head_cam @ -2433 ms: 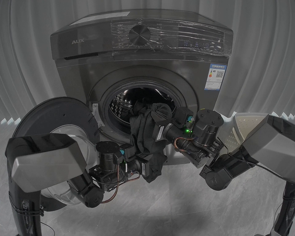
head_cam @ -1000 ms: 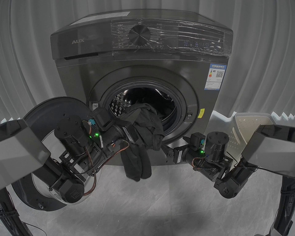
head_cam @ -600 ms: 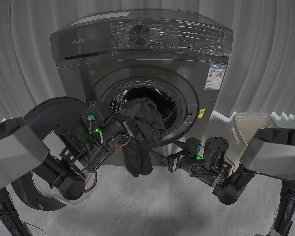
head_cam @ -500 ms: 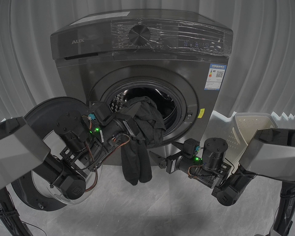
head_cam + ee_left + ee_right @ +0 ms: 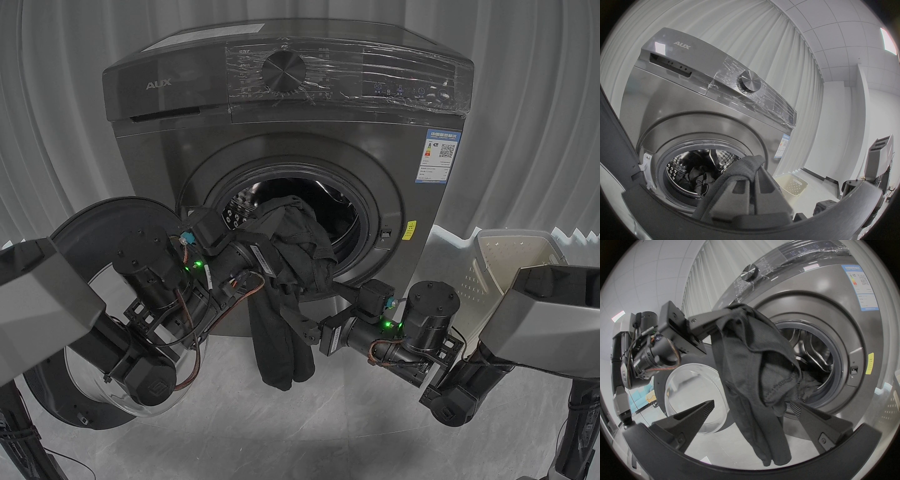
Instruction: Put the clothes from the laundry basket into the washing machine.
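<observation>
Washing machine (image 5: 287,144) stands on the grey floor (image 5: 281,431) before a pleated curtain (image 5: 537,94). Its round door (image 5: 119,231) is swung open to the left. Laundry basket (image 5: 500,262) sits on the floor at the machine's right front corner. Dark garment (image 5: 294,250) hangs at the lower rim of the drum opening, one end trailing down the front panel. Left arm (image 5: 156,281) is raised to the opening, left jaws clamped on the garment. Right arm (image 5: 412,325) is lower, right jaws apart at the hanging end.
</observation>
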`<state>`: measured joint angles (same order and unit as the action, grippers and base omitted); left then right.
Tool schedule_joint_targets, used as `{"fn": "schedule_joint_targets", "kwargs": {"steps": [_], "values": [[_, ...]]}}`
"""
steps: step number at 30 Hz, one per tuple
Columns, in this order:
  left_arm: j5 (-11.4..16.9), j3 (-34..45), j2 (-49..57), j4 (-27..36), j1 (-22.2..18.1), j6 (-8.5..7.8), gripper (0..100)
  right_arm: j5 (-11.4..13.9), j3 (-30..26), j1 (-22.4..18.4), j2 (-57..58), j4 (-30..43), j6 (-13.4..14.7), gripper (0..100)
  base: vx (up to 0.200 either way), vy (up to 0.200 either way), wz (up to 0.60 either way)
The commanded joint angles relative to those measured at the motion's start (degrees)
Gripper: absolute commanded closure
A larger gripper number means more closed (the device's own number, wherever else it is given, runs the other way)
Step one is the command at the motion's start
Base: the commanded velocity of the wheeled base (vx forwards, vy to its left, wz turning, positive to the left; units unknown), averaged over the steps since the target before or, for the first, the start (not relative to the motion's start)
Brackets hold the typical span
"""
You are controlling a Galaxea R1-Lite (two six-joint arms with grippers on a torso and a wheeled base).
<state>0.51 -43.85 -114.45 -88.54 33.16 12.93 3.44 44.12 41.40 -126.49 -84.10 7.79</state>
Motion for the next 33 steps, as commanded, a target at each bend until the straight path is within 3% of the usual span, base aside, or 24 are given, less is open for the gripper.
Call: {"fn": "schedule_joint_targets", "kwargs": {"steps": [1, 13, 18, 19, 22, 28, 29, 33], "values": [[-1.30, -0.18, -0.69, 0.03, 0.15, -0.01, 100, 1.13, 0.44, 1.05, -0.07, -0.89, 0.12, 0, 0.000, 0.000, 0.00], [-2.09, -1.15, -1.22, 0.39, 0.24, -0.01, 100, 1.31, 2.99, 2.90, -2.71, -2.12, 0.21, 0, 0.000, 0.000, 0.00], [-2.09, -1.41, -1.57, 0.30, 0.24, -0.01, 100, -1.06, 7.39, 2.81, -6.40, -1.68, 0.30, 0, 0.000, 0.000, 0.00], [-2.09, -1.41, -1.66, 0.30, 0.24, -0.01, 100, -2.56, 9.67, 2.81, -7.46, -1.41, 0.30, 0, 0.000, 0.000, 0.00], [-2.09, -1.41, -1.75, 0.30, 0.24, -0.01, 100, -3.97, 14.07, 2.72, -9.21, -0.98, 0.38, 0, 0.000, 0.000, 0.00], [-2.18, -0.97, -2.10, 0.21, 0.24, -0.01, 100, -6.25, 17.67, 2.28, -9.92, 0.34, 0.65, 0, 0.000, 0.000, 0.00], [-2.18, -0.89, -2.10, 0.21, 0.24, -0.01, 100, -6.60, 17.85, 2.19, -10.09, 0.34, 0.74, 100, 0.000, 0.000, 0.00], [-2.18, -0.97, -2.10, 0.30, 0.24, -0.01, 100, -7.04, 18.11, 1.84, -9.83, 0.34, 1.18, 100, 0.000, 0.000, 0.00]]}}
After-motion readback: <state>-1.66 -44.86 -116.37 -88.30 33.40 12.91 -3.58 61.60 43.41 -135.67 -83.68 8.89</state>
